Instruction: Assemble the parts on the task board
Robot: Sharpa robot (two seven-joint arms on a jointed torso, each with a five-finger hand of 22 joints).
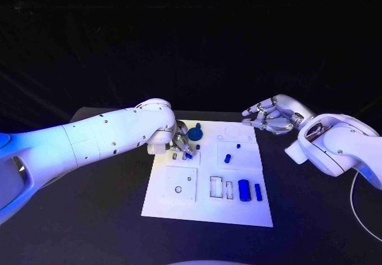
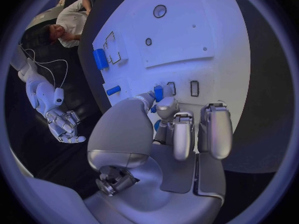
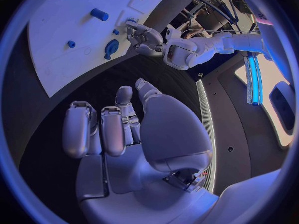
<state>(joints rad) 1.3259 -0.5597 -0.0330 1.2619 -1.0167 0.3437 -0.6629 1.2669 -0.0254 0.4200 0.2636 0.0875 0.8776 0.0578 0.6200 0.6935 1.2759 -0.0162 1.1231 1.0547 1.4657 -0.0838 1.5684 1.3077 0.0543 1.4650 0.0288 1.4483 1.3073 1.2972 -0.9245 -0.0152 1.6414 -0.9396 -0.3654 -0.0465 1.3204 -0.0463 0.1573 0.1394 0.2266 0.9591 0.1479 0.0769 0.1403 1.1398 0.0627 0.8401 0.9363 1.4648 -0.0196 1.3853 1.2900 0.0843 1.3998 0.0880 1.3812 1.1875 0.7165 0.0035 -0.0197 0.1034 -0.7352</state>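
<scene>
The white task board (image 1: 208, 205) lies in the middle of the black table. My left hand (image 1: 181, 144) hovers low over its far left corner, thumb and a finger pinching a small blue part (image 2: 158, 93) beside two small slots (image 2: 194, 88). That part (image 1: 189, 155) sits just under the fingertips. My right hand (image 1: 270, 116) hangs above the table off the board's far right corner, fingers loosely bent and apart, holding nothing. A round blue disc (image 1: 196, 133), a tiny peg (image 1: 238, 146), a short cylinder (image 1: 228, 158), a thick cylinder (image 1: 243, 189) and a slim bar (image 1: 258, 191) are on the board.
Rectangular cut-outs (image 1: 216, 187) and a square panel with a small hole (image 1: 180, 183) mark the board's near half. A ring outline (image 1: 234, 131) lies at its far right. Black table surrounds the board (image 3: 74, 35), with the left hand (image 3: 144, 36) at its edge.
</scene>
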